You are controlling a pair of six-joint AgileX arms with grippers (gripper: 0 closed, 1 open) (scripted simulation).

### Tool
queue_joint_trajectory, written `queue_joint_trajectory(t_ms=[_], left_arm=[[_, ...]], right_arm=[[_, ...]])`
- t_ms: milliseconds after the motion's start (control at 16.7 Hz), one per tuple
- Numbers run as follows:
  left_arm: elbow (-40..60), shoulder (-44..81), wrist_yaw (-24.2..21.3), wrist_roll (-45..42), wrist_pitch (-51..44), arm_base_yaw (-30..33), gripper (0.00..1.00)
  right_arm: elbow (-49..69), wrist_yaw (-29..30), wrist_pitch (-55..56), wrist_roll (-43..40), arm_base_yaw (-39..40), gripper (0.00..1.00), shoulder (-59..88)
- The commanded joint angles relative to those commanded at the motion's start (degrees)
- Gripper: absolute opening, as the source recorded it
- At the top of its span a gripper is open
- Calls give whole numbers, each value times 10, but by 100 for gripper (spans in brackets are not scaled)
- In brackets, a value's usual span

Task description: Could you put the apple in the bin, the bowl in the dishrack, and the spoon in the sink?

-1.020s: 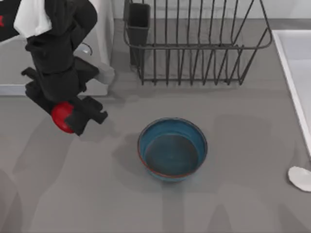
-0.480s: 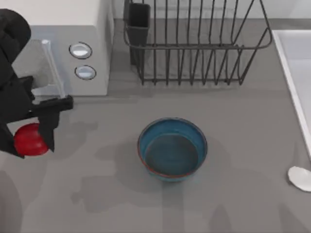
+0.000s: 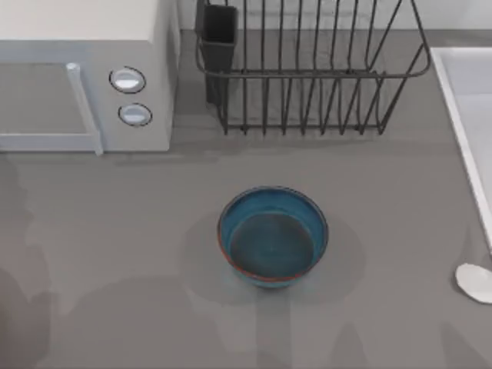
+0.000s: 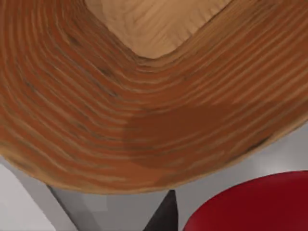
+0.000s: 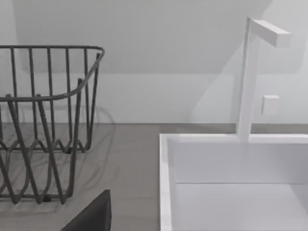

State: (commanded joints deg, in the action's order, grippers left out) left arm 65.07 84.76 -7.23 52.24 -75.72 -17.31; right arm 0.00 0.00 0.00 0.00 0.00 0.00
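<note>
Left gripper [image 4: 192,224] holds apple [image 4: 250,204] over wooden bin [image 4: 120,115]. Bowl [image 3: 273,237] mid-table, spoon [image 3: 475,282] at right edge. Right gripper: cannot tell.

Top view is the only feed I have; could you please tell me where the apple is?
Observer: The left wrist view has the apple close under the camera, with the inside of a wooden bin beyond it.
Operator: Thank you. Is anything in that bin already?
Observer: The part of its pale floor that I can see is bare.
Operator: And what does the right arm's camera face?
Observer: The right wrist view faces the sink, where a white faucet stands at the back rim, with the dishrack beside the sink.
</note>
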Motion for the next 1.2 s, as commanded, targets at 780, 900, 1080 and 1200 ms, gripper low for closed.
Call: queue_joint_trajectory(t_ms=[780,900,1080,1200], left_arm=[[-17,-64,26,52,42,-97,0],[-50,-58,26,54,84,-95,0],[-105,-50,27,56,160,-92,0],[-127,-43,27,59,184,-91,0]], right_arm=[[0,0,0,0,0,100,0],[0,0,0,0,0,100,0],[0,0,0,0,0,100,0],[0,0,0,0,0,100,0]])
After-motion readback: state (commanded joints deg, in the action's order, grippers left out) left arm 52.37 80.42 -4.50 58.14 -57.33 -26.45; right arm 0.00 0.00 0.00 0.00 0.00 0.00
